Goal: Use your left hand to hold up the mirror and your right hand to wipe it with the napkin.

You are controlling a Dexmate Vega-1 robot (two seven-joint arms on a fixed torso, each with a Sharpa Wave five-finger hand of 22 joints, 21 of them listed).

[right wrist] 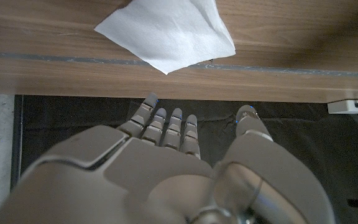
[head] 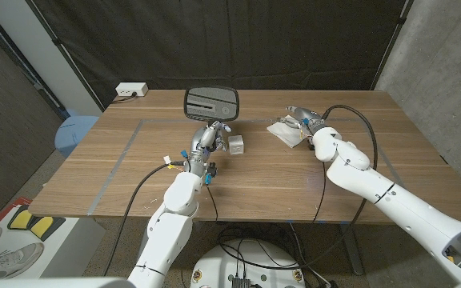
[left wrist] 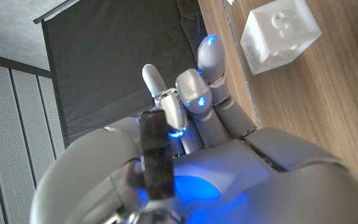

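The mirror (head: 211, 102) is standing up at the far middle of the table (head: 118, 172), glass facing the robot. The left hand (head: 207, 138) is sitting just under it, with a black handle (left wrist: 155, 163) running across the palm in the left wrist view and the fingers (left wrist: 191, 93) curling around it, so the hand is holding the mirror raised. A small white cube (head: 236, 145) is lying on the wood just right of that hand, apart from it.

The napkin (head: 283, 131) is lying flat on the far right part of the table. The right hand (head: 309, 124) is hovering at its right edge; in the right wrist view the fingers (right wrist: 166, 121) are lying close together, extended, holding nothing, and the napkin (right wrist: 169, 31) is lying beyond the fingertips. Contact with the napkin: cannot tell.

A white power strip (head: 131, 90) is resting at the far left edge.
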